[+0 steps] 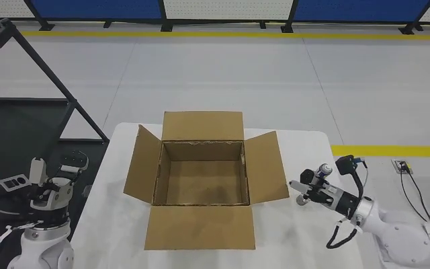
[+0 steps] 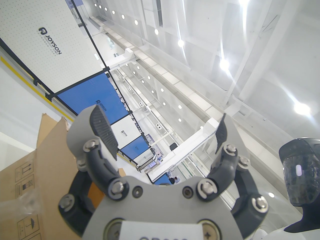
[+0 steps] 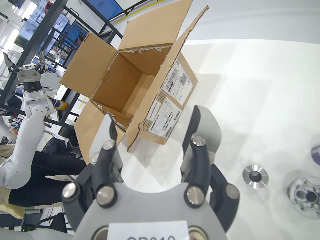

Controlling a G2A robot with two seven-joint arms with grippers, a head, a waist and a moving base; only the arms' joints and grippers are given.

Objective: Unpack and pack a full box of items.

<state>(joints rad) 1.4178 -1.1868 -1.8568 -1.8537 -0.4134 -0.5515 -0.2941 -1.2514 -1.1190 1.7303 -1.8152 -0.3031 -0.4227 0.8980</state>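
Observation:
An open cardboard box [image 1: 201,176] stands in the middle of the white table [image 1: 295,232], all flaps folded out and its inside bare. My right gripper [image 1: 301,191] hovers low over the table just right of the box, open and holding nothing. In the right wrist view the right gripper [image 3: 153,126] faces the box [image 3: 130,81] and its labelled side. My left gripper [image 1: 54,176] is off the table's left edge, pointing upward. In the left wrist view the left gripper [image 2: 160,123] is open and empty, with a box flap [image 2: 37,176] beside it.
Two shiny metal fittings [image 3: 255,176] [image 3: 306,196] and a purple-topped item [image 3: 316,151] lie on the table beside my right gripper. A small cylinder [image 1: 324,170] stands near the right arm. A black metal frame [image 1: 40,87] stands left of the table.

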